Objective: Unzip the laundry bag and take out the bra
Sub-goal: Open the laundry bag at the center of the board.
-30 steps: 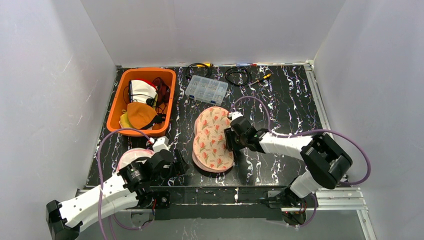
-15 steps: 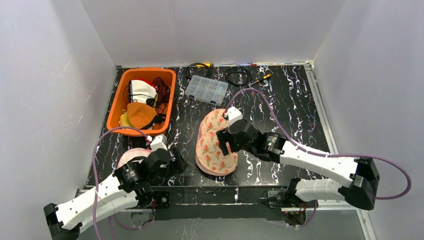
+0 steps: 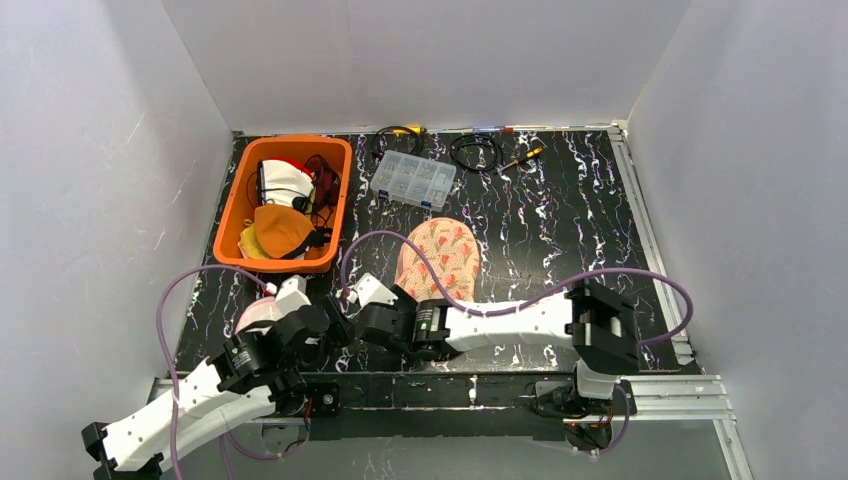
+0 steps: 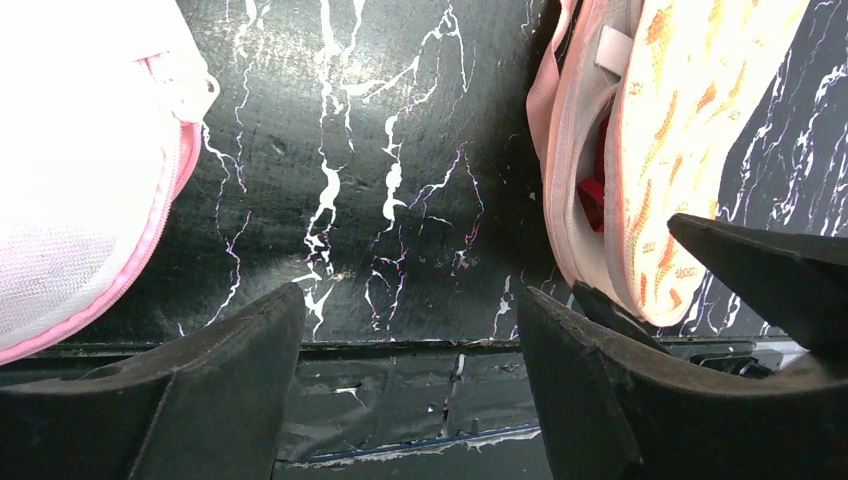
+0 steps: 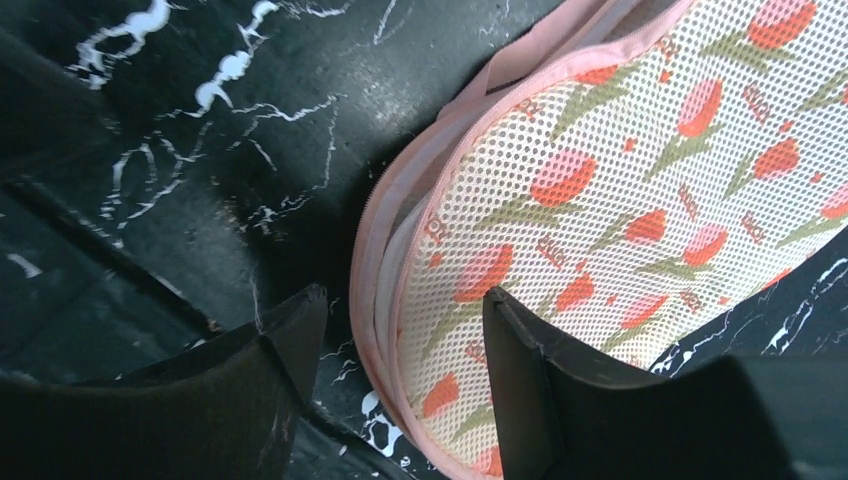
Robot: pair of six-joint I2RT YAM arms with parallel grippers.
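**Left end effector** [image 4: 410, 310]: spread wide above the bare worktop [image 4: 400, 150], with the floral laundry bag [image 4: 690, 120] just to its right. **Right end effector** [image 5: 400, 300]: fingers apart, with the bag's pink zippered rim [image 5: 370, 230] lying between them.

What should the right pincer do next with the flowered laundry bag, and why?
Probably close the right pincer on the pink rim of the laundry bag: its open jaws straddle that rim, and the left wrist view shows the bag gaping, something red inside.

cream laundry bag [image 3: 450, 245], red tulip print, pink trim.
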